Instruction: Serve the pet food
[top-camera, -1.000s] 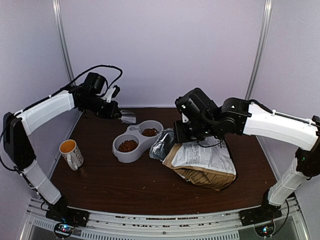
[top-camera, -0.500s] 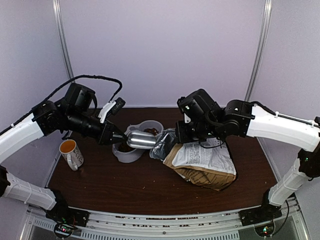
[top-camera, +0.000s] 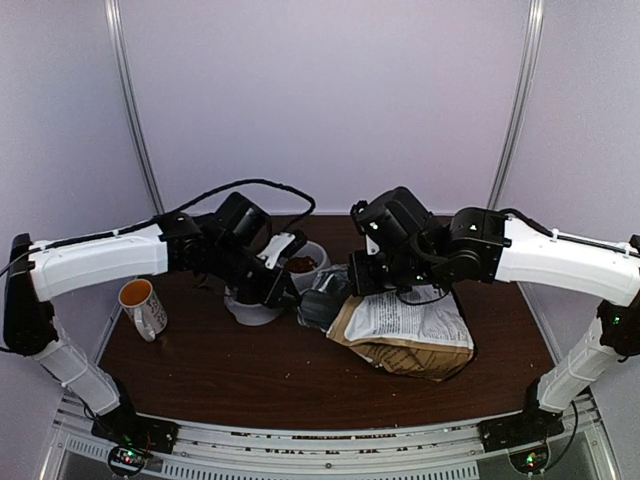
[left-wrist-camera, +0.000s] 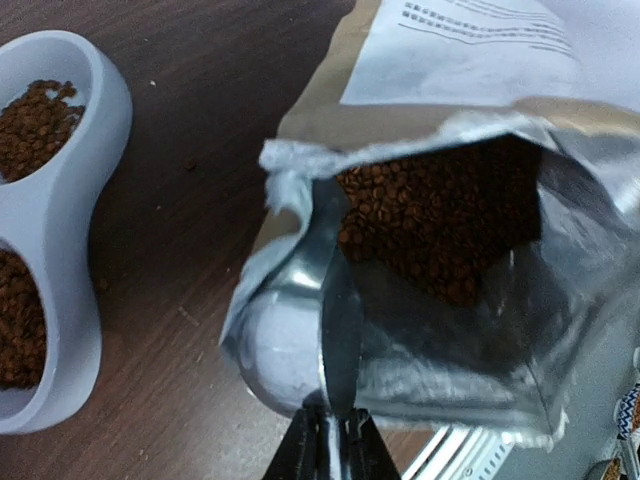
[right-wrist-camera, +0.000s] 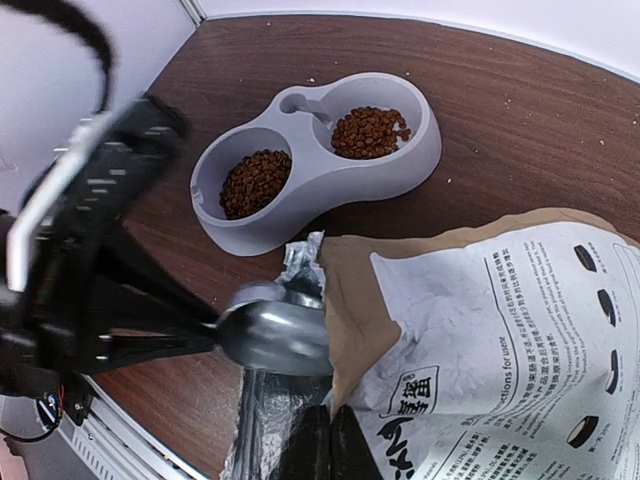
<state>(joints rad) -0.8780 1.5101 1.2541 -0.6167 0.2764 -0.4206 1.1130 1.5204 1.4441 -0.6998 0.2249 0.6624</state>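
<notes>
The pet food (left-wrist-camera: 430, 215) is reddish-brown. Its bag (right-wrist-camera: 480, 320) is kraft-brown with a black-printed white panel and silver lining. The scoop (right-wrist-camera: 275, 335) is silver, the double bowl (right-wrist-camera: 330, 188) pale grey.

A dark wooden table (top-camera: 250, 385) carries a white mug (top-camera: 143, 306) with an orange inside, over at its left edge. Nearer the middle sits a grey double bowl (right-wrist-camera: 330, 190). A shiny metal scoop (right-wrist-camera: 275, 336) is just right of the bowl's near end.

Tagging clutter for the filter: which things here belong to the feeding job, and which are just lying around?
In use: kibble; bag, pinched by right gripper; scoop, held by left gripper; double bowl.
Lying about: mug.
</notes>
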